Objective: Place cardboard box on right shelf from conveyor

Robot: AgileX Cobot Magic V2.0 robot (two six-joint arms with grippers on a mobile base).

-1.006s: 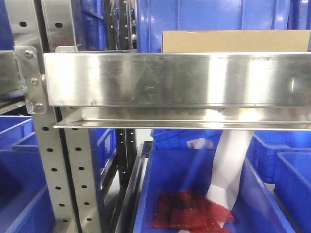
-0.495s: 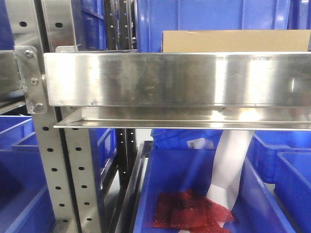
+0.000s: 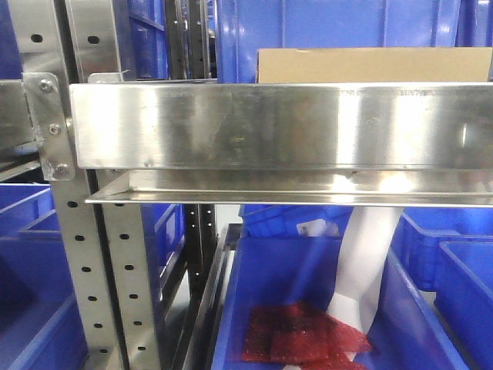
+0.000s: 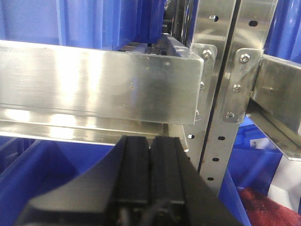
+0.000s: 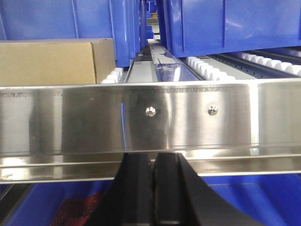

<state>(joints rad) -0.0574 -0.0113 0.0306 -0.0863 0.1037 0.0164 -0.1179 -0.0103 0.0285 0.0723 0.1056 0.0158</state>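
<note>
The tan cardboard box [image 3: 373,65] rests on the right shelf [image 3: 277,127], behind its broad shiny steel lip; only its top strip shows in the front view. The right wrist view has the cardboard box [image 5: 51,61] at the upper left, lying on white rollers behind the right shelf's lip [image 5: 235,117]. My right gripper [image 5: 153,155] is shut and empty, just below and in front of that lip, well clear of the box. Further left, my left gripper [image 4: 149,139] is also shut with nothing in it, under another steel lip. The conveyor is out of view.
Perforated grey uprights [image 3: 85,262] [image 4: 221,94] stand left of the shelf. Large blue bins [image 3: 339,31] sit on the shelf beside the box. Below, an open blue bin [image 3: 300,270] holds red mesh bags [image 3: 304,335] and a white sheet [image 3: 366,262]. A second steel shelf lip [image 4: 94,82] is further left.
</note>
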